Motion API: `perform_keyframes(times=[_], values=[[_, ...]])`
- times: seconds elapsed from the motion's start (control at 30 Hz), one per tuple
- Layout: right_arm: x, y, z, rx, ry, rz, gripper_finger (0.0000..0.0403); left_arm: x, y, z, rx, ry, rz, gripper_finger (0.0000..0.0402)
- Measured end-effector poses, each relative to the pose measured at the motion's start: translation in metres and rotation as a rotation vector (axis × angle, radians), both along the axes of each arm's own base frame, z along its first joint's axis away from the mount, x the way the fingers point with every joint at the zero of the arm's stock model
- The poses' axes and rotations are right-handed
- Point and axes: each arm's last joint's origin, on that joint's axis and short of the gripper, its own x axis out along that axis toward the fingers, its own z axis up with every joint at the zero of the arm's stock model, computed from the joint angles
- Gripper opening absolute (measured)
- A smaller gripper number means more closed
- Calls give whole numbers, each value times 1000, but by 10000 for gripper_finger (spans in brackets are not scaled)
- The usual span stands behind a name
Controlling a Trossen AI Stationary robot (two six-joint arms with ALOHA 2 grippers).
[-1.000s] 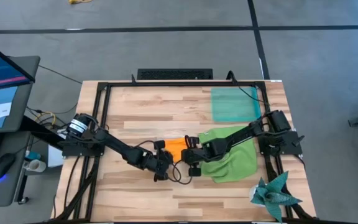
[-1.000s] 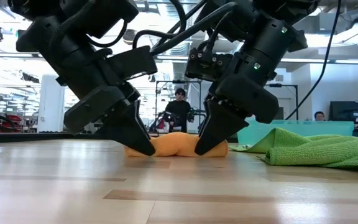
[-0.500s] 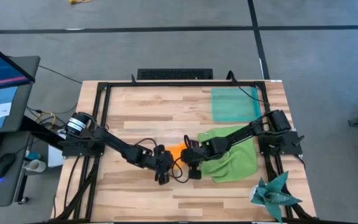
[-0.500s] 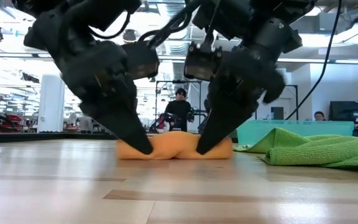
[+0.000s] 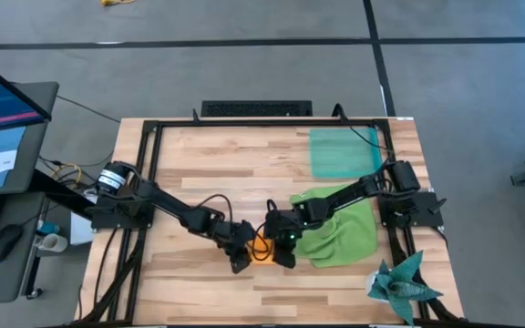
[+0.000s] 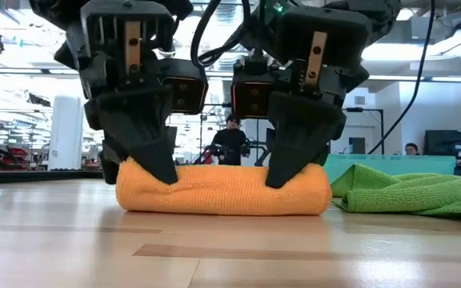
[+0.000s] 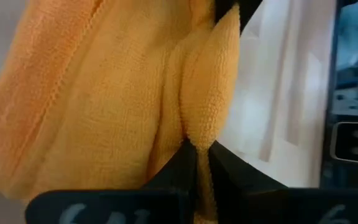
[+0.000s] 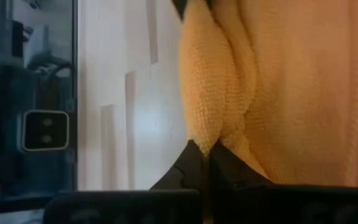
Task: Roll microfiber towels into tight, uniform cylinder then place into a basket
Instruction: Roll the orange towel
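Observation:
The orange microfiber towel (image 6: pixel 224 190) lies on the table as a rolled cylinder, its length running left to right. My left gripper (image 6: pixel 160 170) is shut on it near its left end, and my right gripper (image 6: pixel 285 173) is shut on it near its right end. From above, only a sliver of the orange towel (image 5: pixel 263 249) shows between the left gripper (image 5: pixel 241 259) and the right gripper (image 5: pixel 283 256). The green microfiber towel (image 5: pixel 340 228) lies crumpled at the right. The teal basket (image 5: pixel 343 153) stands at the far right. My left gripper pinches a raised ridge of cloth (image 7: pixel 199 118) on the roll's upper side, near its left end, between its two fingertips. The fingers slant down from above. The roll rests on the table. My right gripper pinches a like ridge of cloth (image 8: pixel 205 118) near the roll's right end between its two fingertips, slanting down from above. How many layers it has, I cannot tell. The roll's underside lies on the table.
A dark teal spiky plant (image 5: pixel 399 282) sits at the near right corner. A black frame (image 5: pixel 153 128) runs around the tabletop. Bare wood lies at the far left and along the near edge. People stand in the room beyond the table.
Both grippers have turned about their wrists and come a little toward the table's near edge. The orange towel has rolled with them toward the near edge. It now lies as a fuller, longer cylinder under the fingers.

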Motion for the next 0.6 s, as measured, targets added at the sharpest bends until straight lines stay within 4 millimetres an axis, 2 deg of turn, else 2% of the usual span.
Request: perform_keyframes(times=[0.2, 0.6], values=[[1, -3, 1, 36, 38, -36, 25, 3, 6, 2, -116, 34, -15, 17], [3, -10, 1, 65, 160, -278, 26, 2, 8, 0, -96, 40, -16, 23]])
